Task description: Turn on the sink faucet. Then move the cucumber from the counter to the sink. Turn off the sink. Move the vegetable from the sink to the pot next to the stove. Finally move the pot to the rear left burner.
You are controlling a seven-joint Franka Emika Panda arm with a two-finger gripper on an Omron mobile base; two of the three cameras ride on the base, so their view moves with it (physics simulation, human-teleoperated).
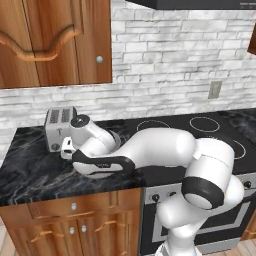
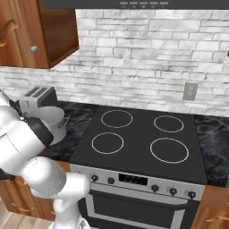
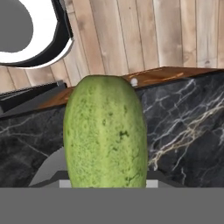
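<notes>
One unlabelled cucumber point(image 3: 105, 133) sits gripped above the counter point(image 3: 183, 127)

I see a white brick wall point(image 2: 134, 53) with an outlet point(image 2: 190, 91), brown wooden cabinets point(image 1: 55, 40) overhead, and plank flooring point(image 3: 144, 35) below.

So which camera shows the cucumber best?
The hand view: the green cucumber sits big and close, above the black counter. In both base views the white arm covers that spot, so I can't find it there.
</notes>
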